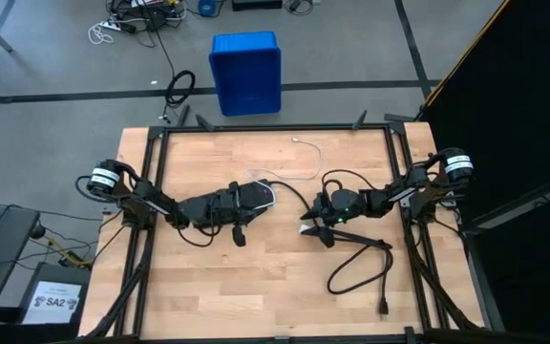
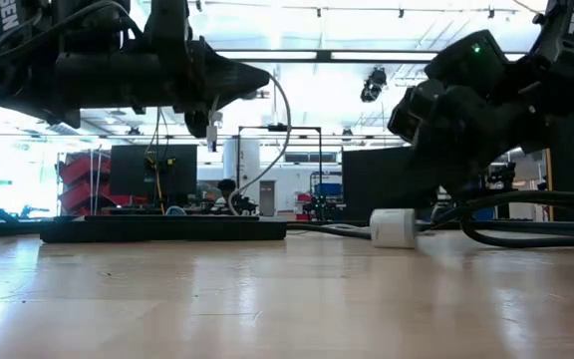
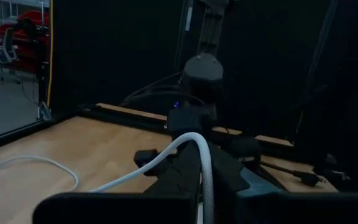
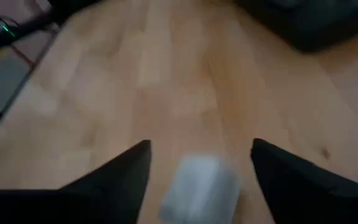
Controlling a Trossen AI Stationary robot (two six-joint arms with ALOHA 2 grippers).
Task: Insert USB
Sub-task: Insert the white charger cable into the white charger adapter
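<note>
At frame centre, the left tool (image 1: 256, 198) is pinching the USB (image 1: 299, 175) cable aloft, while the right tool (image 1: 315, 222), spread, is straddling the white charger block (image 2: 394, 227) on the desk (image 1: 256, 287).

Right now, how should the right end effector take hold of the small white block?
Probably by its two side faces, from above: the white block lies on the table, and the open right end effector has one finger on each side.

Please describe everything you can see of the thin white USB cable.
The USB cable is thin, white and floppy. In the high view it runs from a small plug end near the table's far edge, curves across the wooden table and reaches the left gripper, which holds it. In the left wrist view it arches up and over between that gripper's fingers.
</note>
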